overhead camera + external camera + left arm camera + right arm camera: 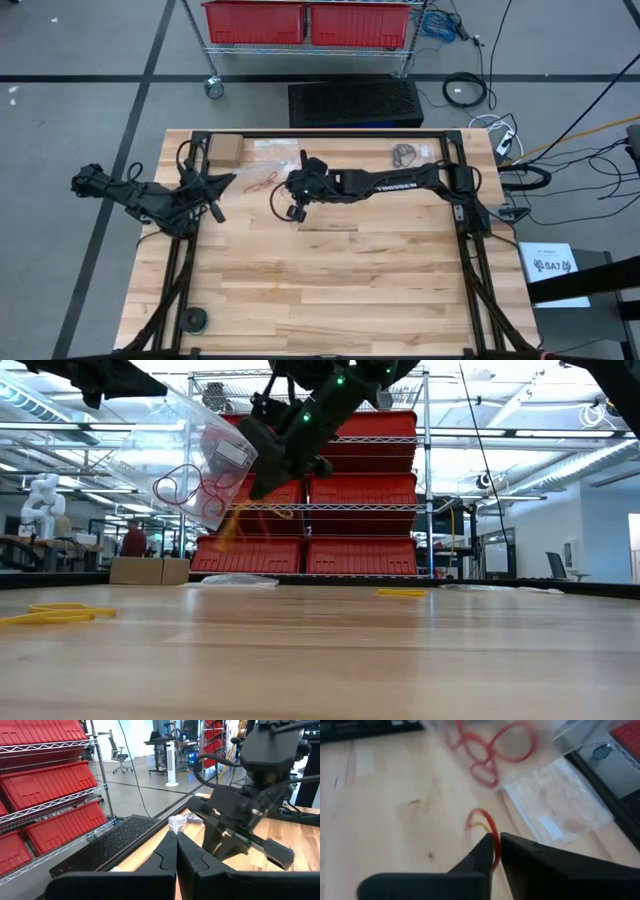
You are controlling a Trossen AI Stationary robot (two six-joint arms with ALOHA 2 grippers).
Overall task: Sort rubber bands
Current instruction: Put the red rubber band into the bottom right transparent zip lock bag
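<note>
Between right gripper (496,851) fingers, one red rubber band (487,827)

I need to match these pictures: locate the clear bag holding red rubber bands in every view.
High view: clear bag left of centre, table's rear.
Low view: upper left, hanging above the table.
Left wrist view: clear edge at left gripper tips.
Right wrist view: top edge, blurred.
Shared landmark: red bins.

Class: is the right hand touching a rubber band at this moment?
Touching. In the right wrist view a red rubber band sits pinched between the right hand's nearly closed fingers.
</note>
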